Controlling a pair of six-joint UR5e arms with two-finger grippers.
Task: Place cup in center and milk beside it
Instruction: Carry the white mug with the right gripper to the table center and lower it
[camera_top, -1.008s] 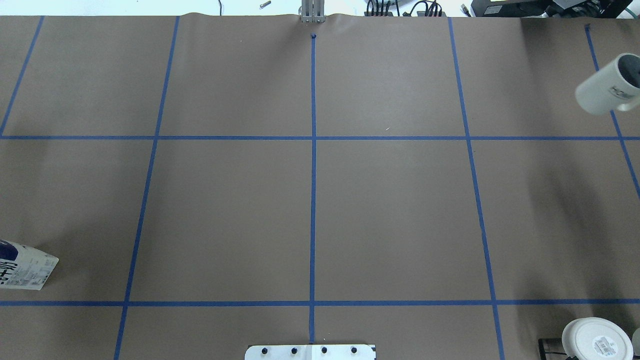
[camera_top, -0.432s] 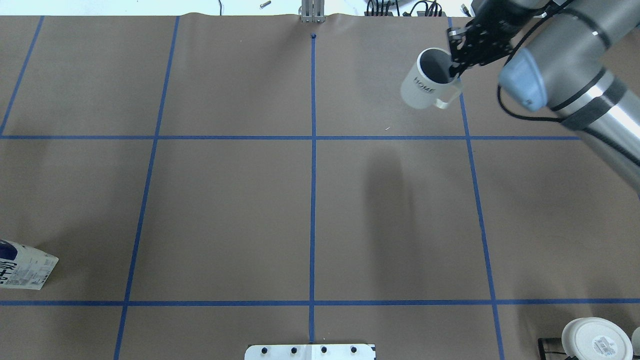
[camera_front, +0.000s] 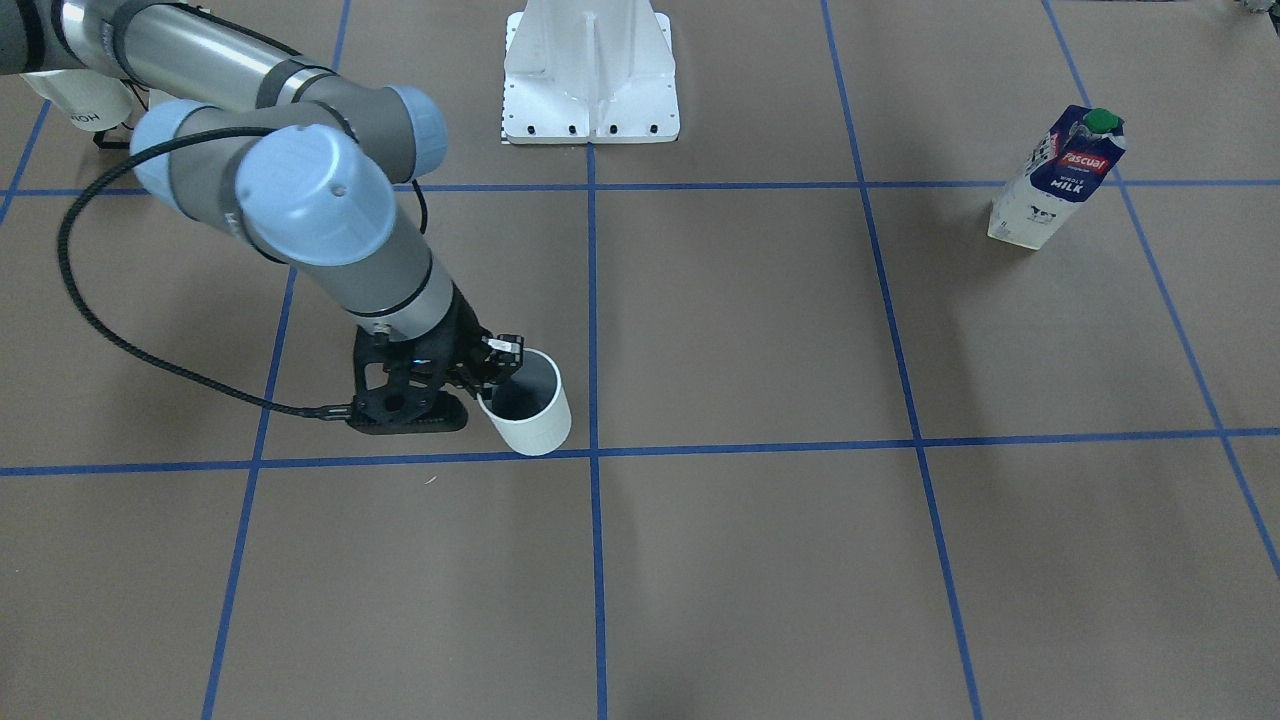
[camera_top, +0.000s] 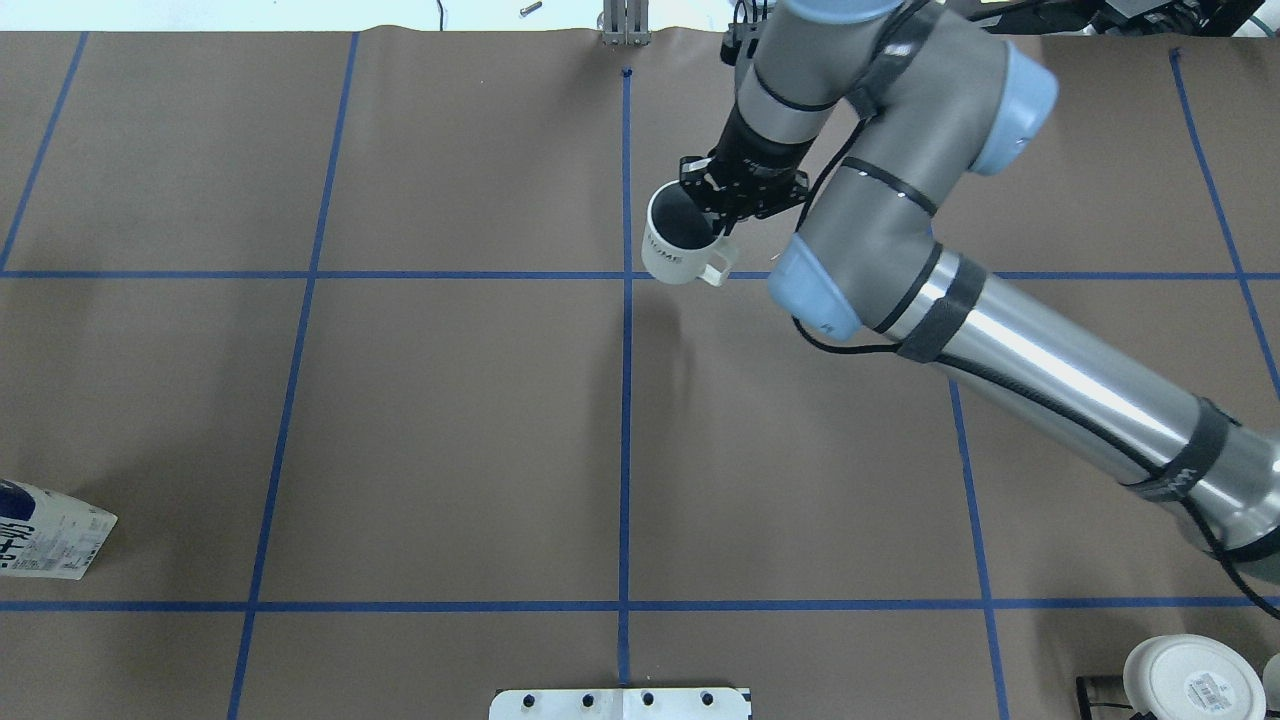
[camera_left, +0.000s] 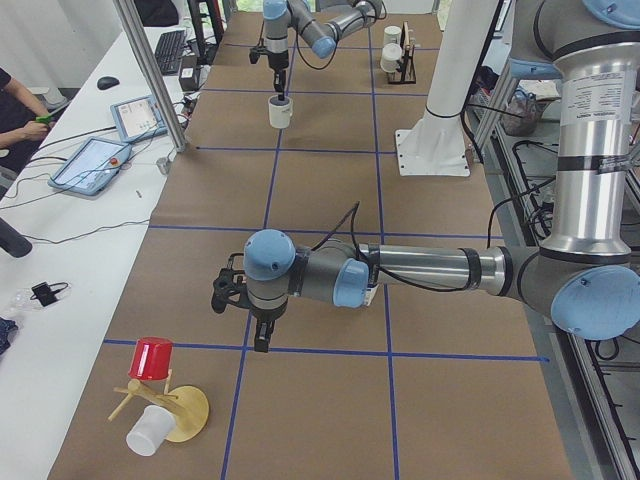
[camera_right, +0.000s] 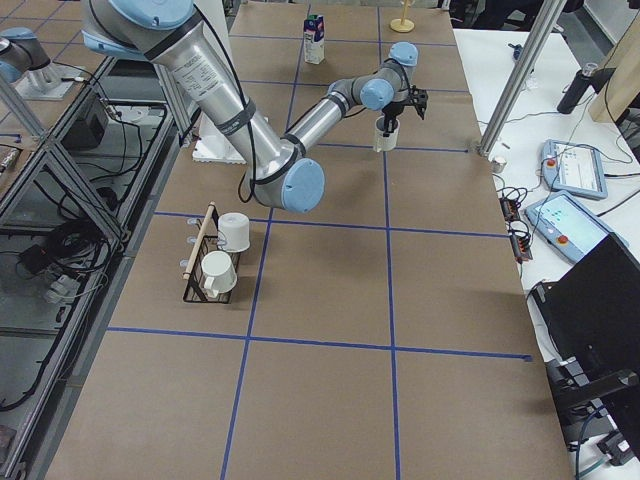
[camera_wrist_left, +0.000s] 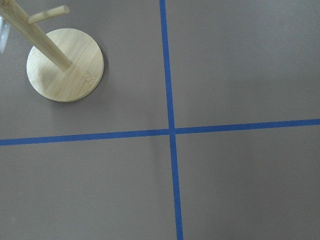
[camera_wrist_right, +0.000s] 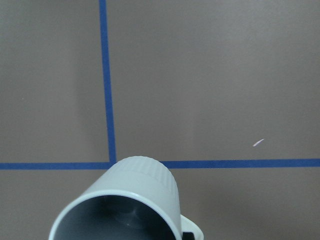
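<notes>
Right gripper (camera_top: 715, 222) is clamped on the rim of the cup (camera_top: 678, 240), which hangs tilted just beside the centre tape crossing (camera_top: 627, 275). The milk (camera_front: 1055, 180) stands upright, well apart from that crossing. Whether the left gripper (camera_left: 262, 338) is parted or closed cannot be told.

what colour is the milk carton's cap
Green; the round cap on the tall blue-and-white carton shows best in the front-facing view.
</notes>
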